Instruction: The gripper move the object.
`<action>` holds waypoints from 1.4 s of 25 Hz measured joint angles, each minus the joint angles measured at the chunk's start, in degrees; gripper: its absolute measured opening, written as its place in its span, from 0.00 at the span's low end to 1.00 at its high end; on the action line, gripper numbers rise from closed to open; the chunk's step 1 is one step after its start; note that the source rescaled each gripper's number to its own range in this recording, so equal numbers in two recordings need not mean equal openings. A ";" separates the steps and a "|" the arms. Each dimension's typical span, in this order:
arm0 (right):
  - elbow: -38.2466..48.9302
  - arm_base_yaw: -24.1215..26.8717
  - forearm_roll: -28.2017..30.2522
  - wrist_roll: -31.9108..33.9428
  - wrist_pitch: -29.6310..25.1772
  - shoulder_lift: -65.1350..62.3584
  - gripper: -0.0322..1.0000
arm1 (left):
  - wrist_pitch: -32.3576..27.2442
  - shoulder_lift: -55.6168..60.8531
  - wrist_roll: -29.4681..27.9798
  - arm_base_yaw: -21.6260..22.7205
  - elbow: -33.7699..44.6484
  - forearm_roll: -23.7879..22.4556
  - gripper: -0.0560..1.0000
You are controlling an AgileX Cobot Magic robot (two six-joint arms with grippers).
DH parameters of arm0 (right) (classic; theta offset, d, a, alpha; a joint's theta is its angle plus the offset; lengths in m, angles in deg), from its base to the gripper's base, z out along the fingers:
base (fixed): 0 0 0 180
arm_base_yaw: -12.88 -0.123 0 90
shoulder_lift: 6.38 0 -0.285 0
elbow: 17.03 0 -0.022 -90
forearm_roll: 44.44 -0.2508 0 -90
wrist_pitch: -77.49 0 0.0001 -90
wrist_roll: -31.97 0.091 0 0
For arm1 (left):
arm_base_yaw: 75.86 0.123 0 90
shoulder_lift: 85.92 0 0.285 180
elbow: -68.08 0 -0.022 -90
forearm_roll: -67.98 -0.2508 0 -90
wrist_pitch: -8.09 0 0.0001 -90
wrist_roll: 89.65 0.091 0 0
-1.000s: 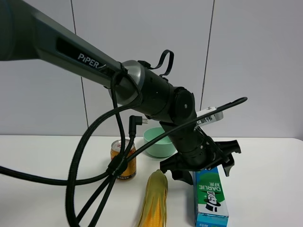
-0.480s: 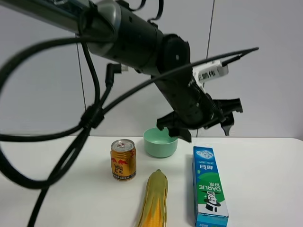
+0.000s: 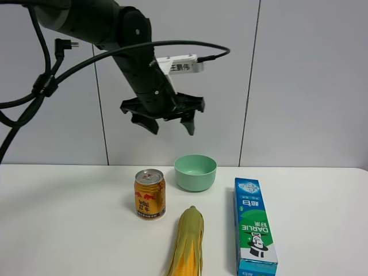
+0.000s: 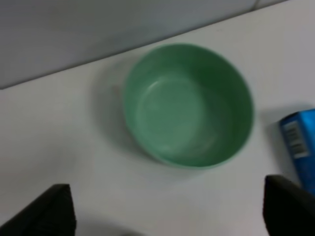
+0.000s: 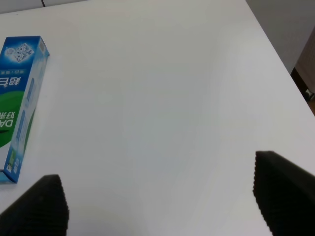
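Left gripper point(image 3: 171, 124): jaws spread wide, empty, hanging high above the green bowl point(image 3: 195, 172). Right gripper point(image 5: 160, 206): also open, nothing between its fingers, over bare table point(image 5: 172, 98). DARLIE box point(image 3: 255, 227) lies flat at the table's front edge, right of centre, clear of both grippers. Corn cob point(image 3: 187, 246) lies beside it, gold can point(image 3: 150, 194) further left.

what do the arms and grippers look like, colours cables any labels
The left arm is black with rounded joints, ending in a black two-fingered left gripper with pointed fingers. Black cables loop along it, one ending in a loose angled plug. A white tag with black Chinese characters sits near the wrist. The right gripper has black, finely ribbed fingers.
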 joint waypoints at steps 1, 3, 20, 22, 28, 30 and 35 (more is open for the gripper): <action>0.00 0.00 0.00 0.00 0.00 0.00 1.00 | -0.64 0.16 1.10 1.52 0.42 -0.07 0.54; 0.00 0.00 0.00 0.00 0.00 0.00 1.00 | -0.68 1.26 2.28 4.12 3.00 -0.07 0.54; 0.00 0.00 0.00 0.00 0.00 0.00 1.00 | 8.84 44.44 4.40 29.16 48.39 -4.40 0.54; 0.00 0.00 0.00 0.00 0.00 0.00 1.00 | 5.84 51.83 4.40 31.36 52.06 -4.67 0.54; 0.00 0.00 0.00 0.00 0.00 0.00 1.00 | -10.90 73.42 4.40 34.03 56.42 -4.92 0.54; 0.00 0.00 0.00 0.00 0.00 0.00 1.00 | -15.95 79.79 4.42 34.10 57.30 -4.86 0.54; 0.00 0.00 0.00 0.00 0.00 0.00 1.00 | -26.24 93.22 2.78 34.10 58.03 -4.18 0.78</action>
